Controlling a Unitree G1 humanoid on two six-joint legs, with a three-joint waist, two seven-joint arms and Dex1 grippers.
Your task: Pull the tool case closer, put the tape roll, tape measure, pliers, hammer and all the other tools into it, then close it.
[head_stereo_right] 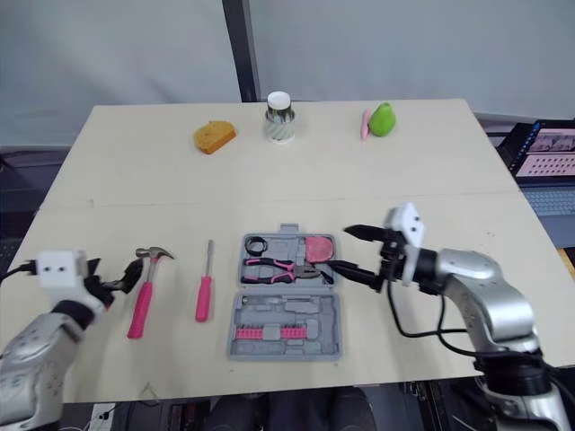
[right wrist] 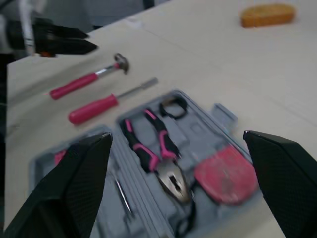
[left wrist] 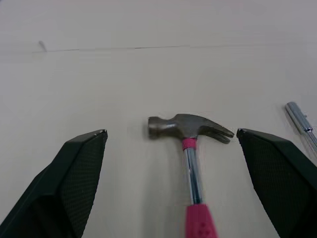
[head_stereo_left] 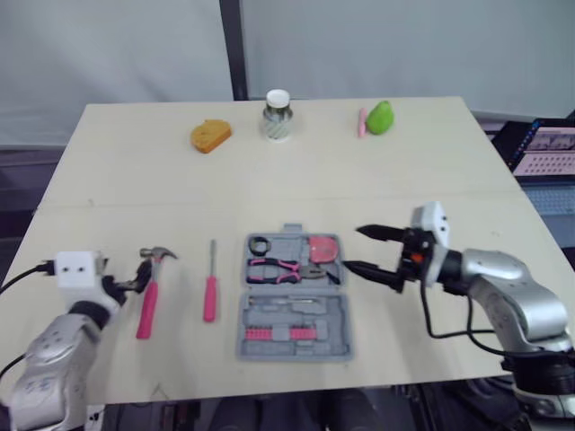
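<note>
Grey plastic tool case (head_stereo_left: pixel 334 316) sits open, partly packed — left gripper (left wrist: pixel 171 133), fingers apart, lines up on the pink-handled steel hammer (left wrist: pixel 192 163); right gripper (head_stereo_left: pixel 352 249) gapes beside the case. Next, I reckon: clamp that hammer.

Open table (head_stereo_left: pixel 404 180) beyond tool case (head_stereo_left: pixel 292 334), screwdriver (head_stereo_left: pixel 210 296) lying between hammer (head_stereo_left: pixel 148 301) and case, bare gaps on both its sides

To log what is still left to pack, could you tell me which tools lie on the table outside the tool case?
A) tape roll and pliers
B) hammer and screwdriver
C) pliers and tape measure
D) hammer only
B: the hammer and screwdriver lie on the table left of the open tool case.
</note>
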